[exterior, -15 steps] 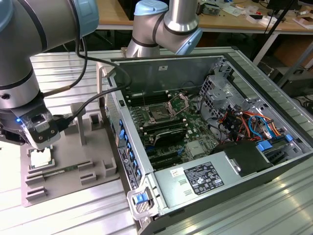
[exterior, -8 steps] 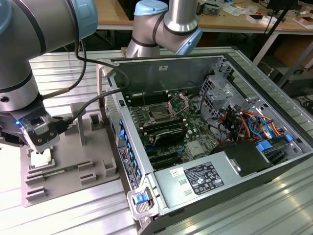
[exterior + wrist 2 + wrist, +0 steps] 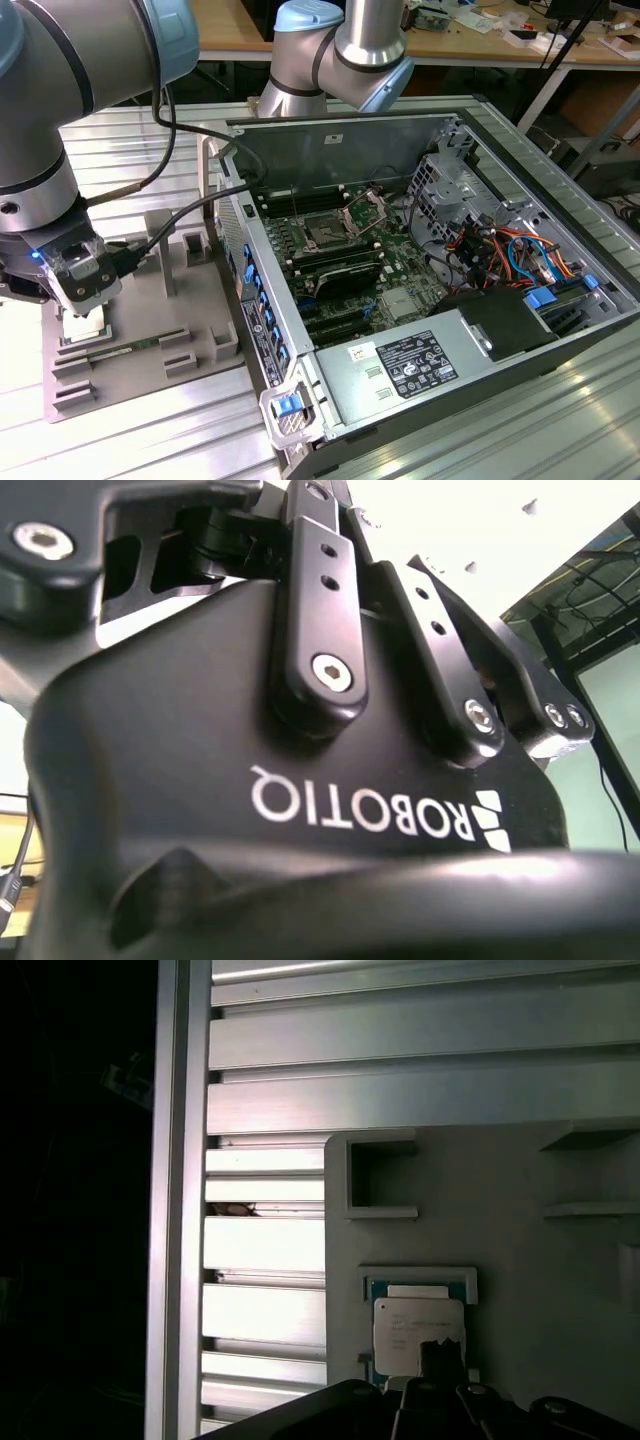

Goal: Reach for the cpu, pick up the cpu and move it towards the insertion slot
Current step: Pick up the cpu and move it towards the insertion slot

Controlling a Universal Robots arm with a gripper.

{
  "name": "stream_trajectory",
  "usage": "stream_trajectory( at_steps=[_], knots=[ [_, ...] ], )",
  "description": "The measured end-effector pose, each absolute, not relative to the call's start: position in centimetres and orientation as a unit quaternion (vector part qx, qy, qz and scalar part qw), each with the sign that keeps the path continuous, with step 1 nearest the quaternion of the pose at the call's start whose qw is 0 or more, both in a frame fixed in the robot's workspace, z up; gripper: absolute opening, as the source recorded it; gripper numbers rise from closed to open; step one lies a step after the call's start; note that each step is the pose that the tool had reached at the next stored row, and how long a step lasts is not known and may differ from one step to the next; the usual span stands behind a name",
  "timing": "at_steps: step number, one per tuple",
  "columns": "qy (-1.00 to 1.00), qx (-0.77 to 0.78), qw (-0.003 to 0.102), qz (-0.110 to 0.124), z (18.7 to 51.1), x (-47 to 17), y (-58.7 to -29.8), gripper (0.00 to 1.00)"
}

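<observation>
The cpu is a small silvery-white square lying in a recess of the grey plastic tray at the exterior view's left. In the first wrist view the cpu sits in a green-edged nest, and part of my gripper overlaps its near edge. My gripper hangs directly over the chip, very close to it; whether it touches is hidden. The insertion slot is a dark square socket with its metal frame raised, on the green board inside the open computer case, well to the right of the gripper.
The open computer case stands to the right of the tray, its side wall between tray and socket. A long green memory stick lies on the tray near the cpu. Cables trail from the arm. Ribbed aluminium table surrounds the tray.
</observation>
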State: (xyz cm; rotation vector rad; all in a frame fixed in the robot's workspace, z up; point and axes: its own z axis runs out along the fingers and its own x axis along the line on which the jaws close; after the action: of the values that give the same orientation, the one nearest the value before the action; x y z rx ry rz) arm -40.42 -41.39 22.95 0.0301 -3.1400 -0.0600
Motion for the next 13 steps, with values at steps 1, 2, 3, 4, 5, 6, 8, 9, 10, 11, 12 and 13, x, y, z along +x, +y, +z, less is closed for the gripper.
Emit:
stream_trajectory(
  at_steps=[1,2,3,4,5,6,8,9,10,11,12,13],
  knots=[
    [-1.0,0.01,0.0,-0.019,22.9,-40.44,-41.41,0.11],
    [-1.0,0.01,0.0,-0.019,22.84,-40.46,-41.45,0.11],
    [-1.0,0.01,0.0,-0.019,22.78,-40.47,-41.48,0.11],
    [-1.0,0.01,0.0,-0.019,22.72,-40.49,-41.5,0.11],
    [-1.0,0.01,0.0,-0.019,22.66,-40.49,-41.53,0.11],
    [-1.0,0.01,0.0,-0.019,22.63,-40.5,-41.54,0.11],
    [-1.0,0.01,0.0,-0.019,22.53,-40.52,-41.57,0.11],
    [-1.0,0.01,0.001,-0.019,22.44,-40.53,-41.6,0.11],
    [-1.0,0.01,0.0,-0.019,22.35,-40.53,-41.62,0.11],
    [-1.0,0.01,0.0,-0.019,22.29,-40.54,-41.64,0.11],
    [-1.0,0.01,0.0,-0.019,22.25,-40.54,-41.65,0.11],
    [-1.0,0.01,0.0,-0.019,22.17,-40.54,-41.66,0.11]
  ],
)
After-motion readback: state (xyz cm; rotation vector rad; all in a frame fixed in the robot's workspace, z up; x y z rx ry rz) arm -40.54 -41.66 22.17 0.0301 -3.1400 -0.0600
